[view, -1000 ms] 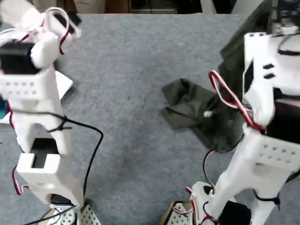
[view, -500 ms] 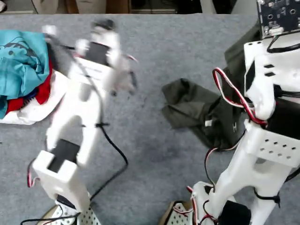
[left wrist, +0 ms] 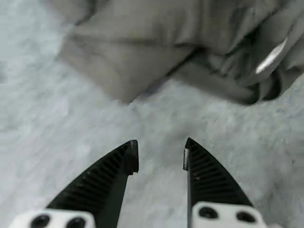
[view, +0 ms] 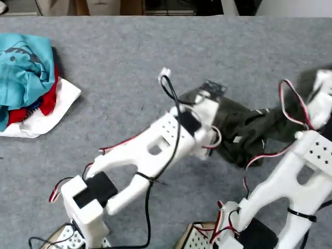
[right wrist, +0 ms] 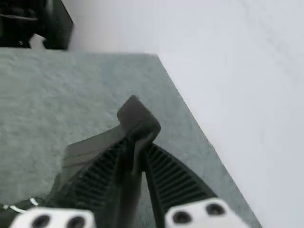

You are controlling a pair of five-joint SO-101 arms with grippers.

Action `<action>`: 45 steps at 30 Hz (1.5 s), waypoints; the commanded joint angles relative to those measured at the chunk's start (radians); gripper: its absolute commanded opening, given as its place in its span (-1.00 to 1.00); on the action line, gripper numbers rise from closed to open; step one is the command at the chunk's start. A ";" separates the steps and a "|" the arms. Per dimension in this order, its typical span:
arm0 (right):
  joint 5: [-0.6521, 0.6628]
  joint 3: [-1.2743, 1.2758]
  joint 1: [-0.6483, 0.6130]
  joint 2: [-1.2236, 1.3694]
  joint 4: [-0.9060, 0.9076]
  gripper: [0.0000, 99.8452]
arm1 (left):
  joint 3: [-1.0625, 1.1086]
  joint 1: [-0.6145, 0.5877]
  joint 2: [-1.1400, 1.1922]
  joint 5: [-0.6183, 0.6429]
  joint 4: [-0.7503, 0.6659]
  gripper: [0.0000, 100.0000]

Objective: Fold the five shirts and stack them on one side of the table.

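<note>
High view, one olive shirt (view: 244,124), right jaws pinching it, left jaws parted, empty

My right gripper (right wrist: 137,145) pinched tight on a fold of the dark olive shirt (right wrist: 137,118), a cloth corner poking past the fingertips at its twelve o'clock, grey table (right wrist: 52,90) beyond, white wall (right wrist: 232,71) toward two o'clock, black box (right wrist: 33,23) toward eleven

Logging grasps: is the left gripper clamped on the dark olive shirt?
No, the left gripper hangs open over the grey table cover, with the dark olive shirt lying just beyond its fingertips.
</note>
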 commanded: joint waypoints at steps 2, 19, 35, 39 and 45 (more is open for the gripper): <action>0.000 0.171 0.073 -0.024 -0.198 -0.99 | 0.110 0.055 -0.041 -0.006 -0.331 -0.67; -0.184 0.433 0.156 0.036 -0.565 -0.99 | -0.098 0.130 0.302 0.213 -0.503 -0.67; -0.189 0.191 0.191 0.412 -0.557 -0.99 | -0.180 0.164 0.312 0.236 -0.431 -0.97; -0.189 0.186 0.191 0.415 -0.540 -0.99 | -0.190 0.163 0.312 0.242 -0.427 -0.97; -0.189 0.134 0.191 0.415 -0.459 -0.99 | -0.201 0.121 0.302 0.242 -0.397 -0.96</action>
